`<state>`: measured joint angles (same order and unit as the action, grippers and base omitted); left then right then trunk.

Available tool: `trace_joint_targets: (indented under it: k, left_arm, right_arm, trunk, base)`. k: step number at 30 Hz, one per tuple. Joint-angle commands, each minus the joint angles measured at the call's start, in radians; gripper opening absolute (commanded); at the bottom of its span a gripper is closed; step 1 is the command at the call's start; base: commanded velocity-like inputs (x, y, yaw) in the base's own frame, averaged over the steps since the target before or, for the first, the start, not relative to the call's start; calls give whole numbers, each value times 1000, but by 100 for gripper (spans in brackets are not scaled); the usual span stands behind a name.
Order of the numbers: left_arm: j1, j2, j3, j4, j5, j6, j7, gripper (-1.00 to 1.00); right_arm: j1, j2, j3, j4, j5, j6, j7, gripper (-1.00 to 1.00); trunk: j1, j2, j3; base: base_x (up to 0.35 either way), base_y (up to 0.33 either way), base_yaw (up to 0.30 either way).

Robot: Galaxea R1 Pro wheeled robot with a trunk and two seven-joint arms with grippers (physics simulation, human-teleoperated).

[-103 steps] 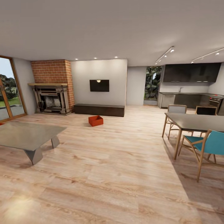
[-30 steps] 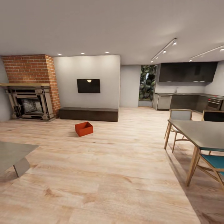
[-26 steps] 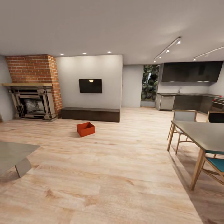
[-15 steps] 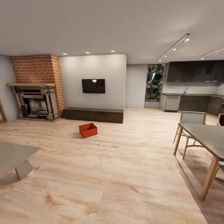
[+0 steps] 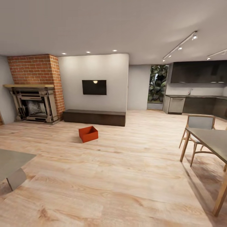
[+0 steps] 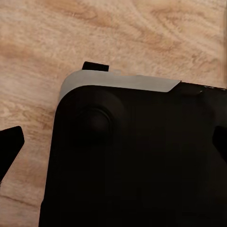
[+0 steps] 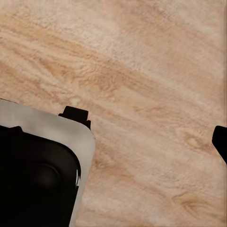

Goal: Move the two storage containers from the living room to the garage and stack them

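One red-orange storage container [image 5: 88, 134] sits open-topped on the light wood-plank floor [image 5: 126, 176] of the living room, a little in front of the long dark bench [image 5: 94, 117]. The second container is out of view, as is the garage. In the left wrist view my left gripper [image 6: 113, 142] is open, its black fingertips [image 6: 10, 142] far apart over my dark base [image 6: 132, 179]. My right gripper [image 7: 113, 137] hangs open above bare planks, with one fingertip [image 7: 220, 139] at the picture's edge.
A brick fireplace [image 5: 33, 85] and a black wall TV [image 5: 94, 87] stand behind the container. A low grey table [image 5: 12, 164] is at the near left. A dining table [image 5: 211, 138] with a chair [image 5: 200, 124] is at the right, a dark kitchen [image 5: 195, 105] beyond.
The whole view has shifted as I roll forward and turn: the container looks nearer, and the tables have slid toward the picture's edges. The container itself has not moved.
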<state>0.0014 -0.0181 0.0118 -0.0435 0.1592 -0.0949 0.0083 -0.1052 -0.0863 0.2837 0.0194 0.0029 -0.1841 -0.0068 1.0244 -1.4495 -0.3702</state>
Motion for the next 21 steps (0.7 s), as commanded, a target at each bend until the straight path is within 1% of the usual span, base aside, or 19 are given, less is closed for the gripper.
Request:
trace_joint_targets:
  k: [1, 6, 16, 21]
  left_arm:
    - [0, 0, 0, -1, 6, -2, 1, 100]
    - [0, 0, 0, -1, 6, -2, 1, 100]
    - [0, 0, 0, -1, 6, -4, 1, 100]
    - [0, 0, 0, -1, 6, -3, 1, 100]
  right_arm:
    - [-1, 0, 3, 2, 1, -5, -1, 100]
    - [-1, -1, 2, 2, 1, -5, -1, 100]
    - [-1, -1, 2, 2, 0, -5, -1, 100]
    - [-1, -1, 0, 2, 0, -5, -1, 100]
  trunk:
    - [1, 0, -1]
    - [1, 0, -2]
    - [1, 0, -6]
    - [1, 0, -6]
  base:
    - [325, 0, 28]
    - [325, 0, 102]
    - [325, 0, 188]
    - [325, 0, 32]
